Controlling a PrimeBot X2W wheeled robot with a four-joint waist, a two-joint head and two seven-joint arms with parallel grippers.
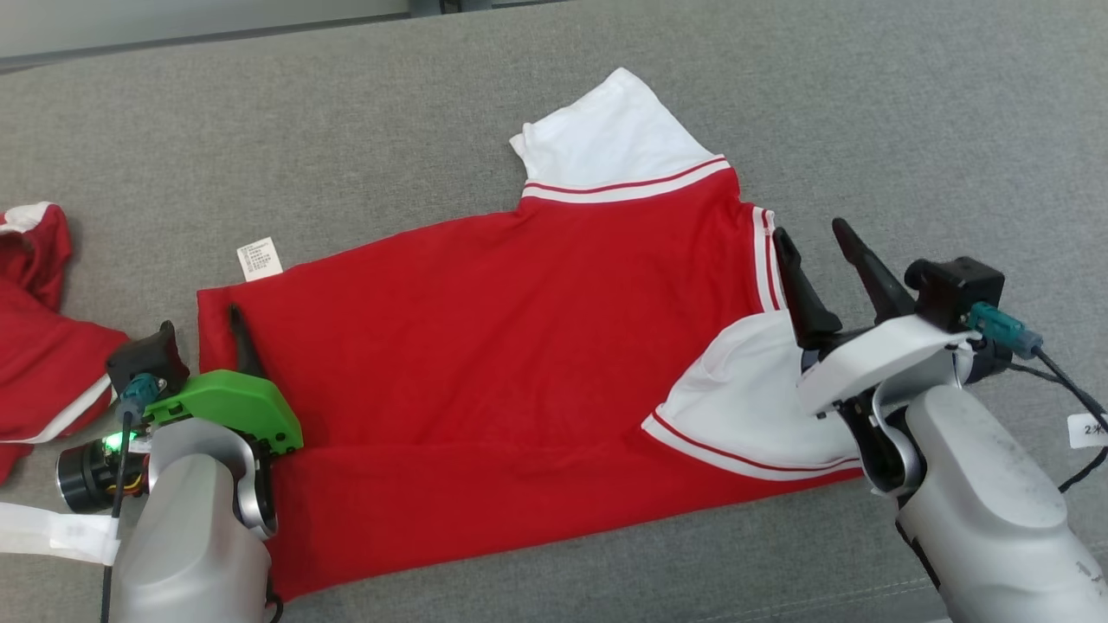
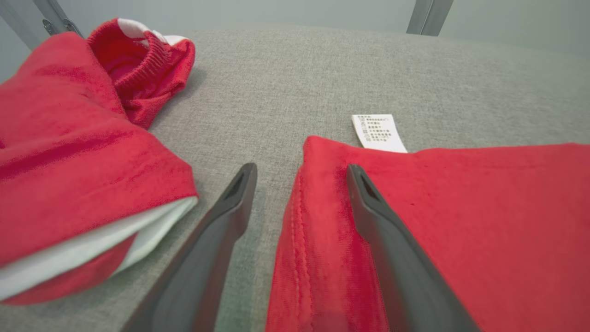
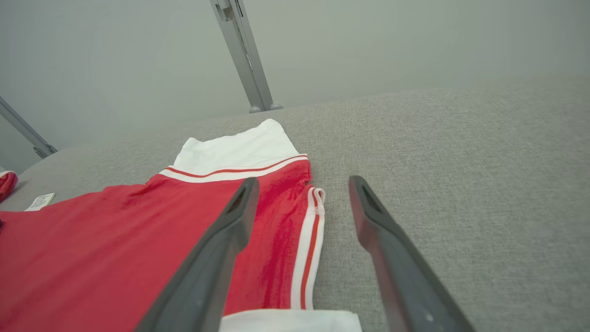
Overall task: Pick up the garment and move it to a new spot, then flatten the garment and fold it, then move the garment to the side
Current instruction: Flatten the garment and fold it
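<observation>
The garment (image 1: 519, 329) is a red shirt with white sleeves, spread flat and folded on the grey cushion (image 1: 866, 104). One white sleeve (image 1: 615, 130) points to the far side, and the other (image 1: 744, 398) is folded onto the red body. My left gripper (image 1: 218, 333) is open at the shirt's left hem. In the left wrist view the left gripper (image 2: 299, 170) straddles the hem edge (image 2: 295, 221), one finger over red cloth and one over the cushion. My right gripper (image 1: 811, 232) is open at the striped collar edge (image 3: 311, 230), and the right wrist view shows it (image 3: 302, 182) with nothing gripped between its fingers.
A second red and white garment (image 1: 35, 329) lies bunched at the left edge, close to my left arm (image 2: 69, 152). A white care label (image 1: 260, 258) sticks out at the shirt's far left corner. Grey cushion stretches to the right and far side.
</observation>
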